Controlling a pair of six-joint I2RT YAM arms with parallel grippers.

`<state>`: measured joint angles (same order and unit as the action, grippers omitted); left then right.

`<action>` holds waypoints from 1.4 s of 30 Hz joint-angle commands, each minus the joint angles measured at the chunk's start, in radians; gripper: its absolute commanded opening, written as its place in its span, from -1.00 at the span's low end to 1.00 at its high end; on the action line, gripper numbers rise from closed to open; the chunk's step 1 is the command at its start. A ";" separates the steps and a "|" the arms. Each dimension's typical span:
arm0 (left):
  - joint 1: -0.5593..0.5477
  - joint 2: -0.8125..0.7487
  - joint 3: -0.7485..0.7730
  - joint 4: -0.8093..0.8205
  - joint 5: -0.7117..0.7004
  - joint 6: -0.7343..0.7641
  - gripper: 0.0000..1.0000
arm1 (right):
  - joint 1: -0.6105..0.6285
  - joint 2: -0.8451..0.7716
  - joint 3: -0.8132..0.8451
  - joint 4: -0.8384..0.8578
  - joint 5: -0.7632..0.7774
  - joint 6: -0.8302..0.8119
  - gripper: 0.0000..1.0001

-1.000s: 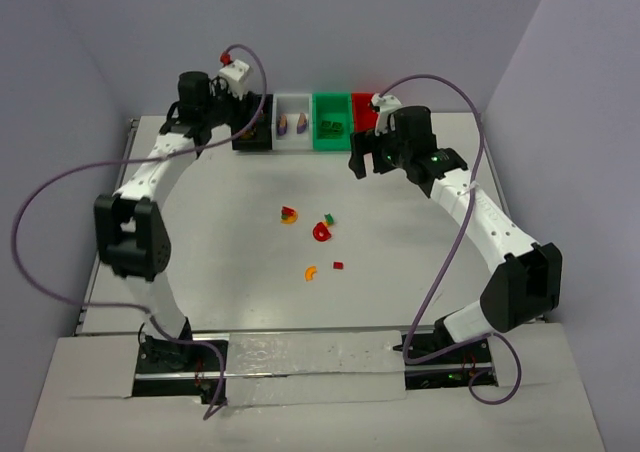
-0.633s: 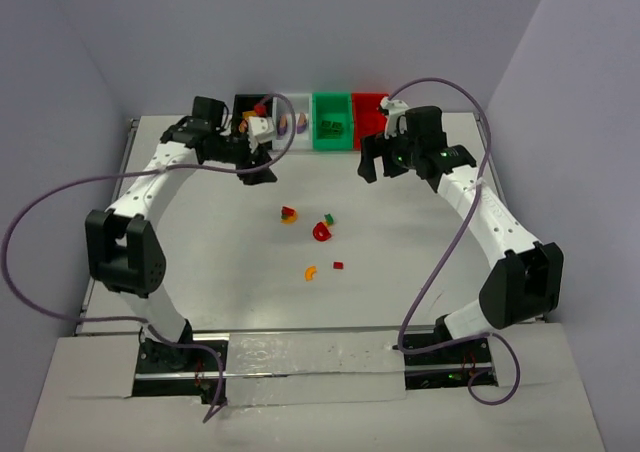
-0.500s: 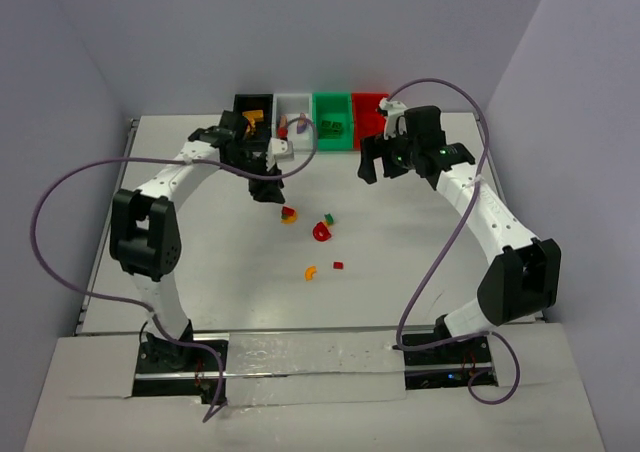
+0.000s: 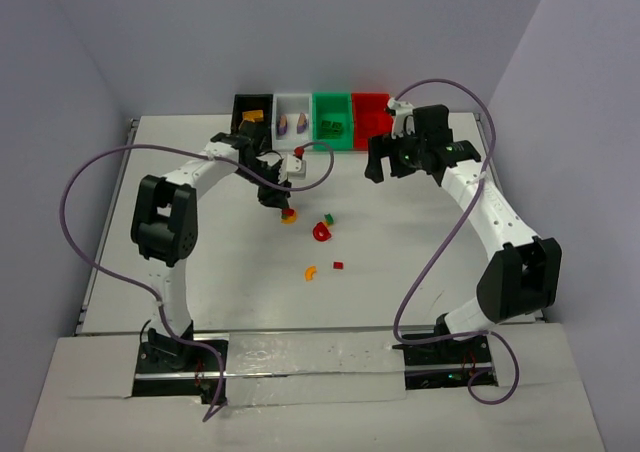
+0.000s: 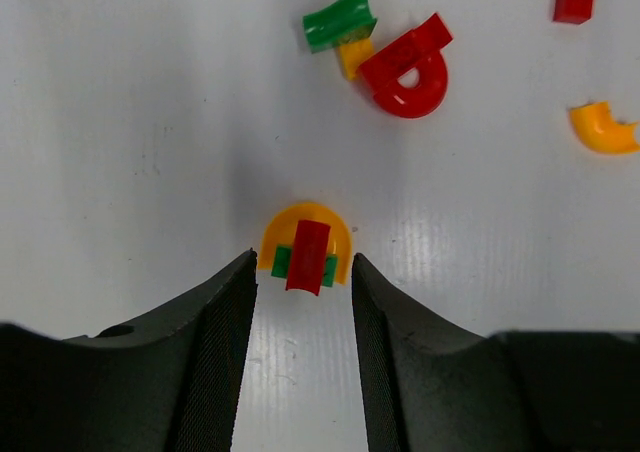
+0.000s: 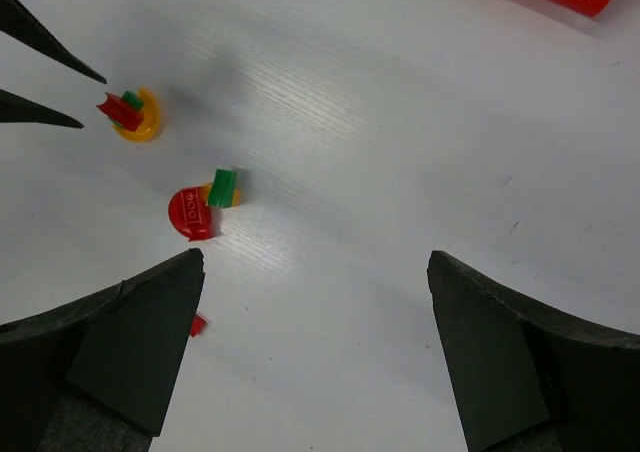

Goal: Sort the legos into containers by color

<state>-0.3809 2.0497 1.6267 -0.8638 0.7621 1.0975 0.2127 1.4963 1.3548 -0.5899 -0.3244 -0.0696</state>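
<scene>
A small stack of legos (image 5: 305,252), a yellow half-round under a green and a red brick, lies on the white table. My left gripper (image 5: 302,257) is open, its two fingertips level with the near edge of the stack, one each side, not touching it. From above, the left gripper (image 4: 275,192) hangs just beyond the stack (image 4: 288,214). My right gripper (image 6: 315,260) is wide open and empty, seen from above (image 4: 378,167) near the red container (image 4: 372,107). The black (image 4: 240,102), white (image 4: 293,100) and green (image 4: 332,98) containers line the far edge.
A red half-round joined to green and yellow pieces (image 4: 322,230) lies right of the stack. An orange curved piece (image 4: 310,272) and a tiny red brick (image 4: 338,265) lie nearer the arm bases. The bins hold orange, purple and green pieces.
My left arm has swung from over the black bin down to the stack in mid-table, its jaws narrowing. The right gripper has drifted slightly right, still wide open.
</scene>
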 commanded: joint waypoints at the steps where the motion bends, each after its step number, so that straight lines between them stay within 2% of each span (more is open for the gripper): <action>1: -0.009 0.033 0.074 -0.052 -0.013 0.097 -0.01 | -0.015 0.010 0.047 -0.013 -0.033 -0.015 1.00; 8: -0.003 0.010 0.038 -0.031 -0.008 0.096 0.02 | -0.012 0.013 0.021 -0.004 -0.094 -0.039 1.00; 14: 0.140 -0.042 0.052 -0.008 0.203 -0.042 0.13 | 0.100 0.098 0.063 0.000 -0.064 -0.055 0.89; 19: 0.297 -0.171 -0.034 0.062 0.351 -0.198 0.16 | 0.289 0.281 0.245 -0.059 -0.006 -0.116 0.77; 24: 0.362 -0.325 -0.209 0.192 0.367 -0.334 0.16 | 0.386 0.504 0.444 -0.132 -0.042 -0.186 0.69; 29: 0.445 -0.417 -0.314 0.262 0.456 -0.447 0.16 | 0.461 0.743 0.676 -0.238 -0.030 -0.236 0.43; 31: 0.470 -0.429 -0.317 0.258 0.487 -0.459 0.16 | 0.476 0.786 0.740 -0.260 -0.014 -0.255 0.33; 36: 0.501 -0.429 -0.298 0.163 0.524 -0.394 0.17 | 0.504 0.844 0.766 -0.272 0.016 -0.309 0.19; 42: 0.501 -0.436 -0.311 0.175 0.515 -0.387 0.19 | 0.507 0.858 0.761 -0.263 0.023 -0.320 0.14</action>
<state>0.1196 1.6424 1.3140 -0.6853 1.2209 0.6918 0.7146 2.3478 2.0664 -0.8451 -0.3168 -0.3578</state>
